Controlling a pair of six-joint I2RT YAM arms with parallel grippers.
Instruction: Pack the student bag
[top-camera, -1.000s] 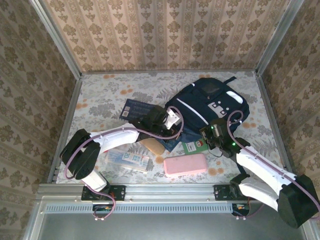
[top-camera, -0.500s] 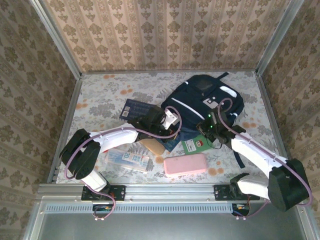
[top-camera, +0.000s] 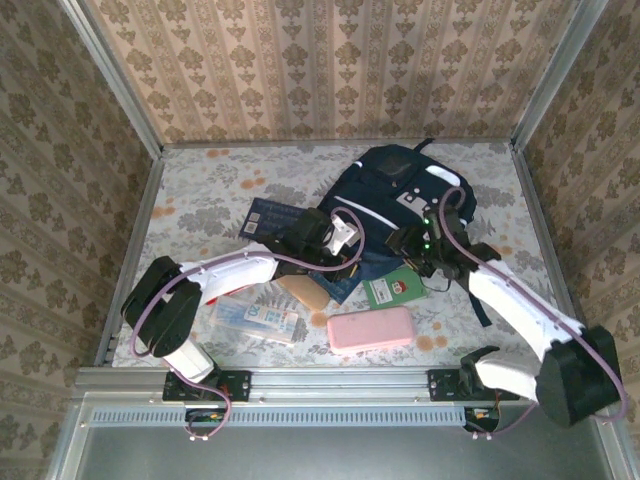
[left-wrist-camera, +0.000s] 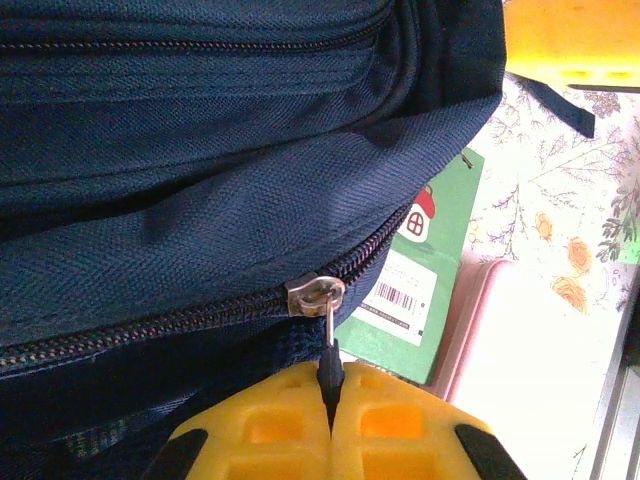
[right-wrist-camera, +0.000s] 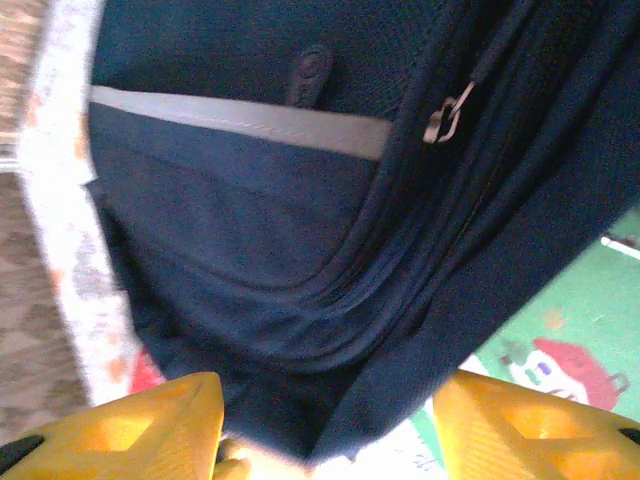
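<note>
Top external view: the student bag (top-camera: 400, 195), a large navy-blue fabric backpack with white reflective stripes and a grey-white buckled patch, lies at the far right-centre of the floral-patterned table (top-camera: 200, 190). Its lower edge faces the arms. No opening into the bag shows, so I cannot tell what is inside it.

Several things lie on the table outside the bag. A flat green booklet with a little red-roofed house printed on it (top-camera: 392, 290) sits just beside the bag's near edge. A pink rectangular case (top-camera: 370, 328) lies nearer the arms. A dark blue flat book (top-camera: 272, 217) lies to the left of the bag. A tan block (top-camera: 303, 292) and a clear packet with blue print (top-camera: 255, 318) lie beneath the left arm.

The left gripper (top-camera: 340, 245) is at the bag's near-left edge. In the left wrist view its yellow fingers (left-wrist-camera: 270, 430) are pressed together on the thin metal zipper pull (left-wrist-camera: 328, 340), which hangs from a silver slider (left-wrist-camera: 313, 295) on the bag's zip. The green booklet and the pink case show past the bag's corner.

The right gripper (top-camera: 415, 245) is at the bag's near-right edge. In the right wrist view its yellow fingertips (right-wrist-camera: 130, 425) stand wide apart and a fold of navy fabric comes down between them. I cannot tell whether they touch it. A grey reflective stripe (right-wrist-camera: 240, 122) and a second small metal pull (right-wrist-camera: 445, 115) show on the bag above.
</note>
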